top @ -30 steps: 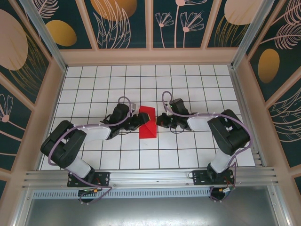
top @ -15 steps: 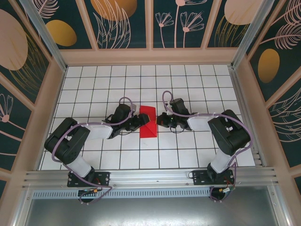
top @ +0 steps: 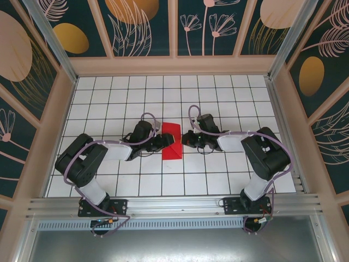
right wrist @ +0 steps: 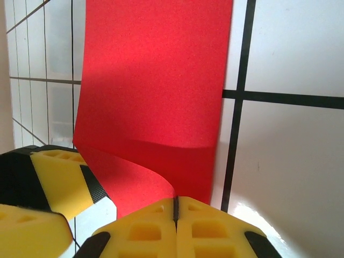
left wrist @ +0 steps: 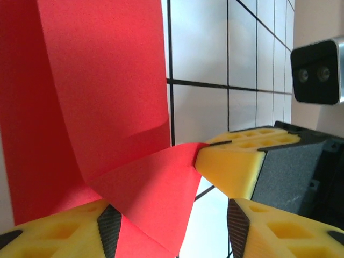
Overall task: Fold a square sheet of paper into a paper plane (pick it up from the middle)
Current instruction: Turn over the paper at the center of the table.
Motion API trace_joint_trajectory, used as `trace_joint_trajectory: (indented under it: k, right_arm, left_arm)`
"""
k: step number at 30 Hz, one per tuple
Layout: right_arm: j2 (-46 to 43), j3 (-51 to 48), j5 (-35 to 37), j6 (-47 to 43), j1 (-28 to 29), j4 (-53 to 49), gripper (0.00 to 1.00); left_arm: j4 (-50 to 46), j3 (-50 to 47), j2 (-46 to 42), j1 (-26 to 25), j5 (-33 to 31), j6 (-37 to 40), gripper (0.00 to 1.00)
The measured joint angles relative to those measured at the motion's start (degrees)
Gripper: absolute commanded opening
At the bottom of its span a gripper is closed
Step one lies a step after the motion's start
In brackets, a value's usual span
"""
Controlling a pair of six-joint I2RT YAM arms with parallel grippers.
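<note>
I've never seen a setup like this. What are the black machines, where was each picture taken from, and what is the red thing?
These are two robot arms, bolted side by side at the near edge of a white gridded table. The wide picture looks down from a camera above and behind them. The two close-ups come from a small camera on each arm's wrist, so the yellow blocks at the bottom are that arm's own fingers. Between the arms lies a partly folded sheet of red paper. The right hand is pinched shut on a corner of it, which curls up off the table. The left hand is open, with a raised flap of the paper in the gap.
</note>
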Motion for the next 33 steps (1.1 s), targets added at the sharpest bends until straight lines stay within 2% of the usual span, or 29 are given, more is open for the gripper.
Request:
trace_joint_trajectory:
  k: [4,8,13,16,22,26,33]
  right_arm:
    - [-0.9,0.0,0.0,0.9,-0.2,0.0,0.17]
    - [-4.5,-0.1,1.5,3.0,-0.4,-0.9,0.40]
    - [-12.8,-0.7,6.5,6.8,-0.8,-2.6,0.59]
    - [-17.3,-0.6,10.5,7.9,-0.9,-5.1,0.67]
    - [-22.2,-0.5,16.6,9.0,-0.9,-10.5,0.85]
    - [-27.7,-1.5,20.1,9.4,-0.9,-12.7,0.99]
    - [-36.7,-3.8,24.6,9.8,-0.9,-15.3,0.99]
  left_arm:
    - [0.8,0.2,0.9,0.0,1.3,2.5,0.44]
    - [2.2,0.5,1.7,0.0,1.7,4.6,0.35]
    - [5.0,1.0,5.0,0.0,2.5,5.8,0.25]
    - [6.1,1.0,6.5,0.0,2.6,6.4,0.17]
    - [4.7,3.2,6.4,0.0,1.9,9.3,0.08]
    - [-2.5,4.6,1.6,0.0,-1.1,12.4,0.07]
    - [-26.3,14.8,-11.8,0.0,-14.3,20.2,0.08]
